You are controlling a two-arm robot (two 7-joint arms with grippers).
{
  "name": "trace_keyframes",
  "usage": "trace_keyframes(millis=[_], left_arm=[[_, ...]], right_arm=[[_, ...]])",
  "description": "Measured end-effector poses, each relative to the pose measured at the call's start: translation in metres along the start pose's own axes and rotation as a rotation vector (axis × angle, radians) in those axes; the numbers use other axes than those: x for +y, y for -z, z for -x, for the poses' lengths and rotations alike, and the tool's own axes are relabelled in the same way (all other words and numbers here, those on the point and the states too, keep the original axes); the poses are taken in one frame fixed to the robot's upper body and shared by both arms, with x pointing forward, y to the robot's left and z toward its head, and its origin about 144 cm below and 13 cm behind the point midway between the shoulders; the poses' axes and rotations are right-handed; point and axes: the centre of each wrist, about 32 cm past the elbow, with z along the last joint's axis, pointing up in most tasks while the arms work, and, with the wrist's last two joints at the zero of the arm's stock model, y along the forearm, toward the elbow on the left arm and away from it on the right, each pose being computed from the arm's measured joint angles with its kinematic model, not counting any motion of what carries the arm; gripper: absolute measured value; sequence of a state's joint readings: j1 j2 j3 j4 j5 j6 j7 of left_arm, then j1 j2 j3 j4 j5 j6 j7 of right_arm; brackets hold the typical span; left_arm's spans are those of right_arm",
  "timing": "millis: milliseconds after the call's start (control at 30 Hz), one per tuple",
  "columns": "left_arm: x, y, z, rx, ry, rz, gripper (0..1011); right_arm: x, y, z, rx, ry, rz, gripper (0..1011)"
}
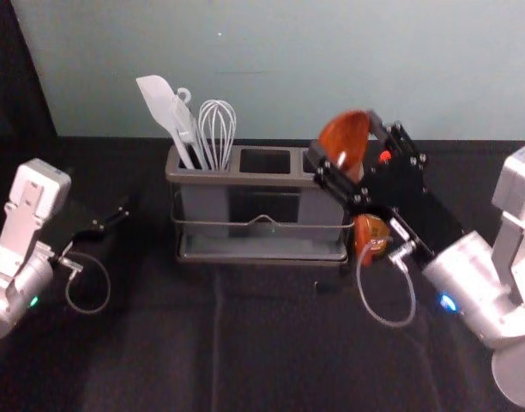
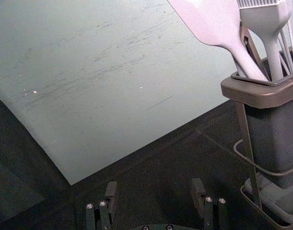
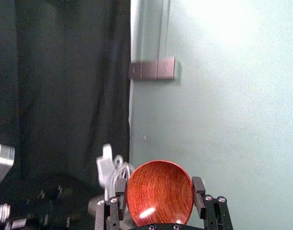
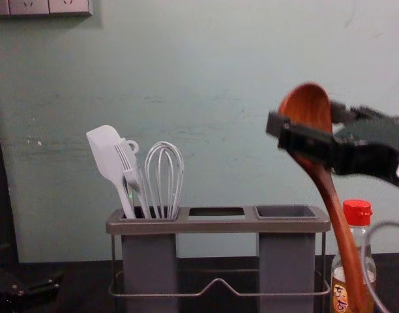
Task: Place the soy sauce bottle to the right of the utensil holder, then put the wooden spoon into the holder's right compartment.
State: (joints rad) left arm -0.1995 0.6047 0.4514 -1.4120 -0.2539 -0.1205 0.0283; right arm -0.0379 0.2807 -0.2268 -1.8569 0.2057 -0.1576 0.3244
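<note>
Jaws of the right gripper [image 1: 344, 141] pinch the wooden spoon [image 1: 346, 134] in the head view, above the right end of the utensil holder [image 1: 267, 178]; the soy sauce bottle [image 1: 377, 228] stands right of it. We log the left gripper [image 1: 121, 215] left of the holder. Left wrist view: its jaws are spread. Right wrist view: we see the spoon's bowl gripped from both sides. Chest view: bowl up, handle slanting down rightward — across the bottle's near side.

My right gripper [image 1: 343, 137] is gripping the wooden spoon [image 3: 159, 191] by its bowl, a finger pressing each side; pale utensils [image 3: 106, 168] are standing beyond, and a dark curtain [image 3: 65, 81] is hanging beside the wall [image 3: 232, 120].
</note>
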Motion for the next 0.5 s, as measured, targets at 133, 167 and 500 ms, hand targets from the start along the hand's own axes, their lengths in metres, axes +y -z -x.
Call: trace_keyframes(millis=[133,167,500], left_arm=[[0.000,0.000,0.000,0.000,0.000,0.000,1000],[0.000,0.000,0.000,0.000,0.000,0.000,1000],[0.000,0.000,0.000,0.000,0.000,0.000,1000]], right_arm=[[0.018,0.004,-0.009,-0.005,-0.007,-0.095,837],[0.021,0.004,-0.009,-0.008,-0.007,-0.108,837],[0.053,0.010,-0.006,-0.041,0.049,-0.231,837]])
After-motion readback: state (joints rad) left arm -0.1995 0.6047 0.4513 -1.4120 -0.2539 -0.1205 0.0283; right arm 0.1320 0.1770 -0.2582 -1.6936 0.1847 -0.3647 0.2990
